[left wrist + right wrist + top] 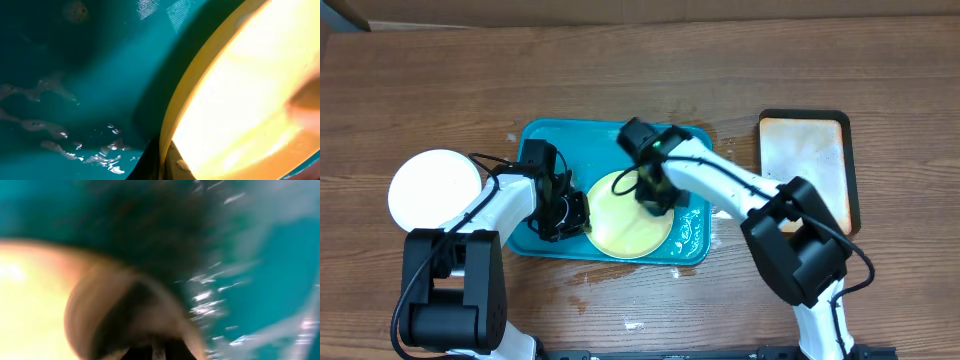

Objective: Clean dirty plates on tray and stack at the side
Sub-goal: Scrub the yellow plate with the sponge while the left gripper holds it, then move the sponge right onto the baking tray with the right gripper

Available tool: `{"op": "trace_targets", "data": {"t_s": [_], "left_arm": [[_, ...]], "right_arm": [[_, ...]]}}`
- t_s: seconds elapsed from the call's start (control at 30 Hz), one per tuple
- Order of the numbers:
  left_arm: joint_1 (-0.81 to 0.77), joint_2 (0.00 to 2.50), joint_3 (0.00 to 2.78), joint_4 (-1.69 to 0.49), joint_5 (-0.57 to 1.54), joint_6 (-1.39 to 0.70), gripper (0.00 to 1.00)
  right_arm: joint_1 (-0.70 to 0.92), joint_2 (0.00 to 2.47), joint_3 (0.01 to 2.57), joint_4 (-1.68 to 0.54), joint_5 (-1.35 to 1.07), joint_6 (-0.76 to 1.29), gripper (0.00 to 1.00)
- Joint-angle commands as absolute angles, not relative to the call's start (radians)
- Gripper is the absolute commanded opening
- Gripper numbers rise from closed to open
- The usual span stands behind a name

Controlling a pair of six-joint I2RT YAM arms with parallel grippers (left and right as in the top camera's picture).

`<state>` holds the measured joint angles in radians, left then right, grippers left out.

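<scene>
Plate on tray, you seem mid-wipe. Left pincer clamps its rim; right pincer blurred, cannot tell grip. Next: lift plate, stack beside tray.

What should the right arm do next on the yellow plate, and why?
Probably a short wiping sweep: the right gripper sits over the yellow plate in the teal tray, while the left gripper seems to pinch its rim.

Yellow plate; teal tray, perhaps whitish-streaked
</scene>
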<state>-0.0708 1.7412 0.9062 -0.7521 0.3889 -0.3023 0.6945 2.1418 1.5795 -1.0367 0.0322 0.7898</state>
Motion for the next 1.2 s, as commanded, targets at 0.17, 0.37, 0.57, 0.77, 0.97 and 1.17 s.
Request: {"op": "trace_targets", "data": {"t_s": [0.17, 0.37, 0.57, 0.77, 0.97, 1.17], "left_arm": [[-0.073, 1.778, 0.871, -0.784, 0.281, -0.269, 0.04], [-0.073, 1.778, 0.871, -0.786, 0.281, -0.269, 0.04], [-0.073, 1.778, 0.871, -0.789, 0.281, -0.270, 0.04], [-0.073, 1.778, 0.873, -0.772, 0.236, -0.285, 0.04], [-0.073, 1.778, 0.949, -0.814, 0.114, -0.312, 0.04], [-0.074, 1.778, 1.148, -0.963, 0.064, -0.345, 0.04]], "right_arm": [[0.633, 2.174, 1.568, -1.037, 0.269, 0.784, 0.04], [0.632, 2.157, 1.723, -1.147, 0.281, 0.789, 0.04], [0.632, 2.145, 1.969, -1.296, 0.300, 0.777, 0.04], [0.608, 2.143, 2.072, -1.483, 0.333, 0.780, 0.04], [0.524, 2.143, 2.067, -1.655, 0.419, 0.793, 0.04], [0.411, 2.143, 2.067, -1.687, 0.414, 0.777, 0.04]]}}
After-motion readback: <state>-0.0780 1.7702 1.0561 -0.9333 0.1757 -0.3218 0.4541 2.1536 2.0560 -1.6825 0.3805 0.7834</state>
